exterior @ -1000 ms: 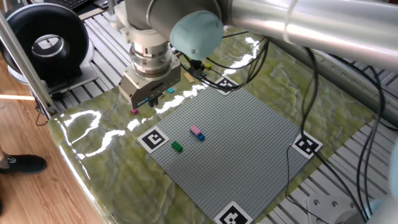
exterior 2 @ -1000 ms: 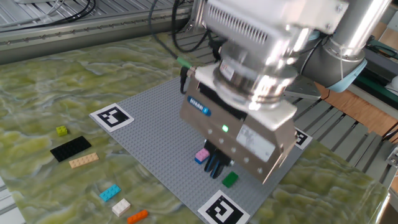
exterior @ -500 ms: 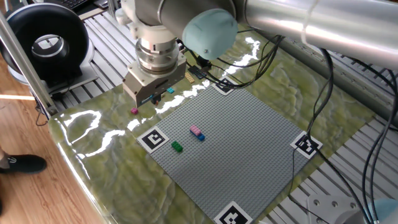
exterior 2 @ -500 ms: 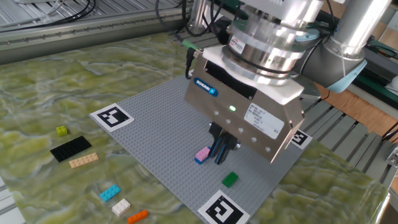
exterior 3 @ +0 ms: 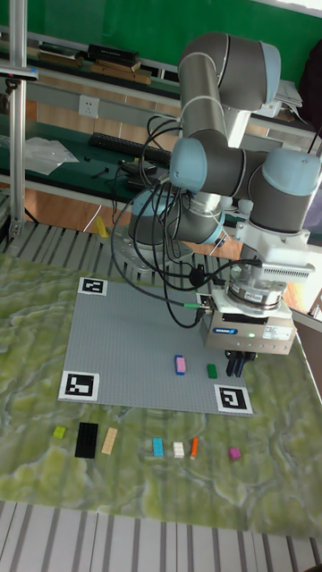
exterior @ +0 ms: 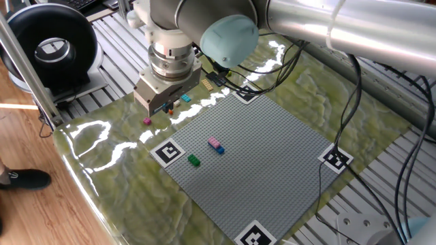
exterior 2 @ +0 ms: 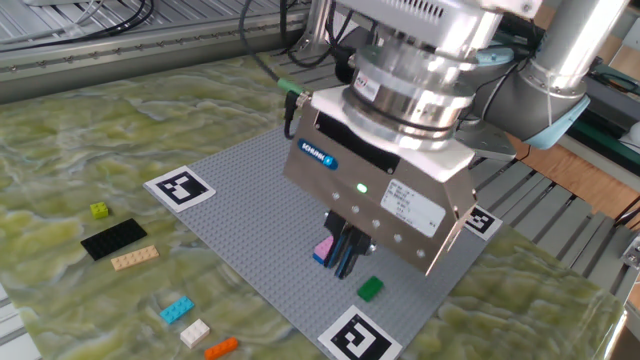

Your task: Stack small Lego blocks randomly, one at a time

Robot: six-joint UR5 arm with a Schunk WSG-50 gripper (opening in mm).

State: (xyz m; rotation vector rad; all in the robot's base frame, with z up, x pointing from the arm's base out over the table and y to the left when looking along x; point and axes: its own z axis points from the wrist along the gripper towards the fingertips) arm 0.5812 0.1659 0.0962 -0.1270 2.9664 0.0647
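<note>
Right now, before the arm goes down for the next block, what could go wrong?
1. The fingers hang high up, to the side of the pink block, which sits on the blue block, and of the green block. A badly off descent may knock one of them.
2. The white block and the orange block lie close together, so grasping one may push the other.

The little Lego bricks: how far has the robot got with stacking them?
Early days. Done: a pink brick seems joined to a blue brick on the grey baseplate, with a green brick alone nearby. In hand: the hand hovers near the green brick; whether it holds anything is unclear. Left: a cyan brick, white brick, orange brick and magenta brick lie loose off the plate.
</note>
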